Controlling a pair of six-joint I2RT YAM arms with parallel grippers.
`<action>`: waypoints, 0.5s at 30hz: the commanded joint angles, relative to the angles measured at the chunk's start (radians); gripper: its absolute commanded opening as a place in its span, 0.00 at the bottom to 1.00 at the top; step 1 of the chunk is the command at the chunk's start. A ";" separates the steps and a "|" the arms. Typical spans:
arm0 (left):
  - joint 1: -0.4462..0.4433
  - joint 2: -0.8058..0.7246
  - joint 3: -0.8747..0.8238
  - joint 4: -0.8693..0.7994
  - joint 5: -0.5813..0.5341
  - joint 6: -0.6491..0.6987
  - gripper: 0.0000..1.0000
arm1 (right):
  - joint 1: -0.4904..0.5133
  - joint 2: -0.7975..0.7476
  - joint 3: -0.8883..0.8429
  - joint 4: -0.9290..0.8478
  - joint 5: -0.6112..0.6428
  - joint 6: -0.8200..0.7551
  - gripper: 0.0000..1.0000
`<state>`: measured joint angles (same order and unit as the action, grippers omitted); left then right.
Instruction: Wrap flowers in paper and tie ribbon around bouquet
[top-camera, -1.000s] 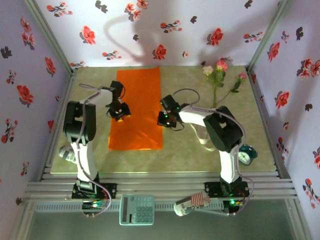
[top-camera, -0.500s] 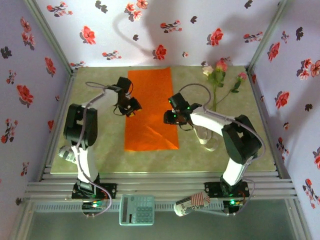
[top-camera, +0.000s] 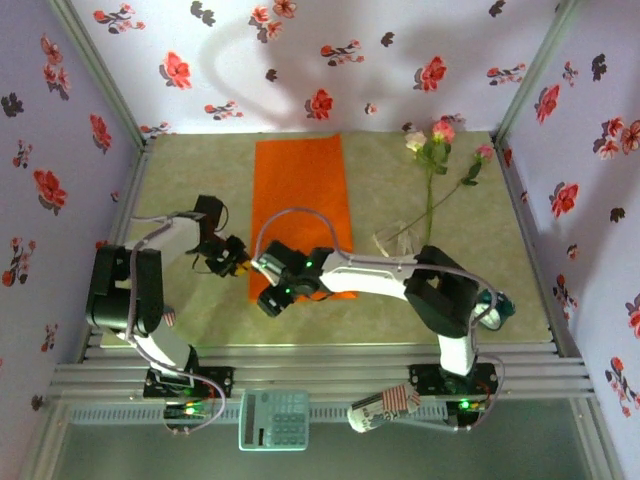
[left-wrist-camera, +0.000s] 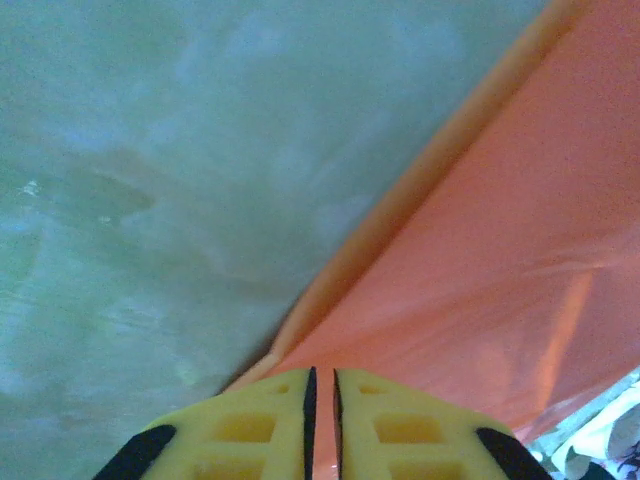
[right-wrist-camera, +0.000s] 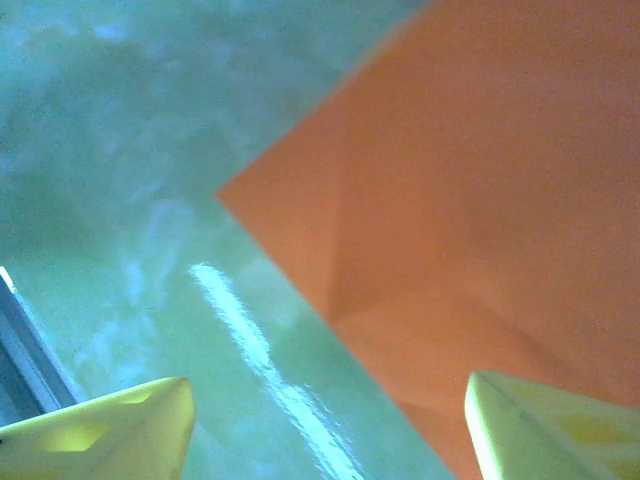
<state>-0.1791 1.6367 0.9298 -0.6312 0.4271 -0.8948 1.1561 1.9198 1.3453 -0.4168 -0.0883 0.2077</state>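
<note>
Left arm folded low, left gripper (top-camera: 228, 259) pinched almost shut on the left edge of the paper (top-camera: 300, 190), right arm reaching across the worktop (top-camera: 190, 165), right gripper (top-camera: 268, 302) gaping wide over the sheet's near-left corner, clamped a second ago, both pulled nearer, flowers (top-camera: 436, 150) far right.

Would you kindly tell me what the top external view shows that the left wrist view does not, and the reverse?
Top external adds: the flowers lying right of the paper, the ribbon near their stems, and the right tool at the paper's near left corner. Left wrist adds: the left tool seen close, its jaws nearly together on the paper's lifted edge, with a shadow beneath that edge. Shared: the orange paper on the table, with the left tool at its left edge.
</note>
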 joint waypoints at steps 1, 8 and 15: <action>0.019 -0.027 -0.050 0.053 0.032 -0.040 0.08 | 0.039 0.042 0.040 -0.030 0.048 -0.047 0.74; 0.027 -0.022 -0.123 0.105 0.026 -0.068 0.00 | 0.052 0.150 0.128 -0.039 0.127 -0.047 0.73; 0.029 -0.020 -0.143 0.111 0.021 -0.074 0.00 | 0.050 0.229 0.196 -0.064 0.188 -0.023 0.52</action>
<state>-0.1539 1.6199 0.8116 -0.5308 0.4530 -0.9531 1.2091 2.1284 1.5116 -0.4503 0.0467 0.1787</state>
